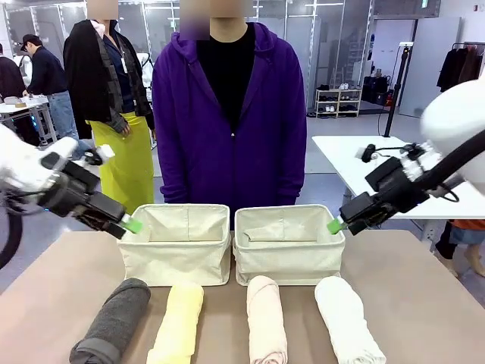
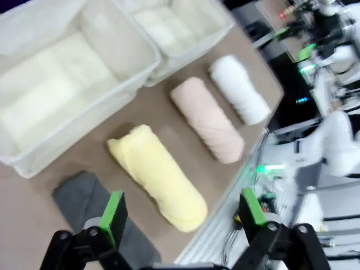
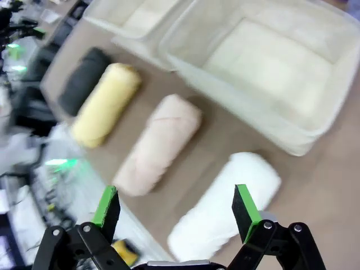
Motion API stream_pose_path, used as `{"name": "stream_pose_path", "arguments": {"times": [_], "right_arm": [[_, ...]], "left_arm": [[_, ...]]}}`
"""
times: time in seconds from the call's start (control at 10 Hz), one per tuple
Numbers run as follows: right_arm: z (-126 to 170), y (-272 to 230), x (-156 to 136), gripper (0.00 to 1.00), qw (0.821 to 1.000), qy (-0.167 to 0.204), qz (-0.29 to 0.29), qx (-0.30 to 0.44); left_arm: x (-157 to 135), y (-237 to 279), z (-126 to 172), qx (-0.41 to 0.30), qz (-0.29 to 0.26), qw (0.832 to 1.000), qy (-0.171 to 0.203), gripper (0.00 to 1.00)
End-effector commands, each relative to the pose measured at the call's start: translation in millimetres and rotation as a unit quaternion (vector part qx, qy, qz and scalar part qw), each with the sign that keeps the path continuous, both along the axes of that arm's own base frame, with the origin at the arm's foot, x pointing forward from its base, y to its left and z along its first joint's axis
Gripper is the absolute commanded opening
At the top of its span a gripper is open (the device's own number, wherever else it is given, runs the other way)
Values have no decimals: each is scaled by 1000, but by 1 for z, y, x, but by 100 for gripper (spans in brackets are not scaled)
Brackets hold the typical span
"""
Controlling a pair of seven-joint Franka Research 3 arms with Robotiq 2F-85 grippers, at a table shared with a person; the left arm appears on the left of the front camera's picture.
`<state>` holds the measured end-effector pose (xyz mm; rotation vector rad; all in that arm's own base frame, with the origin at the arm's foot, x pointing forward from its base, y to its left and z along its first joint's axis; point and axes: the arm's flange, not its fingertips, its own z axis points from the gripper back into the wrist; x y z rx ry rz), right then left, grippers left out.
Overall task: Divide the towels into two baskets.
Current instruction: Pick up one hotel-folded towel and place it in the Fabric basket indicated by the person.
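Four towel rolls lie in a row at the table's near side: dark grey (image 1: 114, 322), pale yellow (image 1: 178, 322), cream-beige (image 1: 267, 318) and white (image 1: 347, 318). Behind them stand two cream baskets side by side, left (image 1: 174, 262) and right (image 1: 288, 265), both without towels inside. My left gripper (image 1: 130, 224) hovers at the left basket's outer corner. It is open in its wrist view (image 2: 183, 209), above the grey (image 2: 84, 197) and yellow (image 2: 160, 177) rolls. My right gripper (image 1: 336, 225) hangs at the right basket's outer corner, open (image 3: 176, 205) above the white roll (image 3: 225, 208).
A person in a purple hoodie (image 1: 227, 114) stands right behind the baskets at the far edge. Bare tabletop (image 1: 424, 288) lies to either side of the rolls. Other people and a white table (image 1: 364, 163) are farther back.
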<state>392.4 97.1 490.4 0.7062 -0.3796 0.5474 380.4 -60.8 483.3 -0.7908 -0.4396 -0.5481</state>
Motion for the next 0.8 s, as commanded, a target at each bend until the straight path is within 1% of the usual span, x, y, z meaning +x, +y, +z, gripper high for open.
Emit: {"name": "stream_pose_path", "arguments": {"times": [0.0,0.1,0.2,0.3,0.4,0.5,0.6,0.7], "right_arm": [[-1,-41,1,100,988,78,12,135],[-2,-68,-4,100,977,90,-5,194],[-4,-98,-13,100,969,93,-24,226],[-4,-137,-24,100,961,82,-62,256],[-6,-181,-36,100,951,69,-111,280],[-5,-229,-56,100,939,48,-170,296],[-6,-266,-76,100,924,34,-219,312],[-11,-296,-94,100,908,27,-262,325]], "left_arm": [[1,47,-14,-110,15,993,51,100],[-8,70,-19,-165,18,985,45,100],[-20,93,-20,-209,31,977,35,100],[-34,120,-19,-235,48,970,29,100],[-50,149,-16,-240,91,966,19,100],[-70,185,-13,-252,154,955,-7,100],[-92,209,-6,-266,197,943,-41,100],[-109,227,-3,-264,235,933,-61,100]]}}
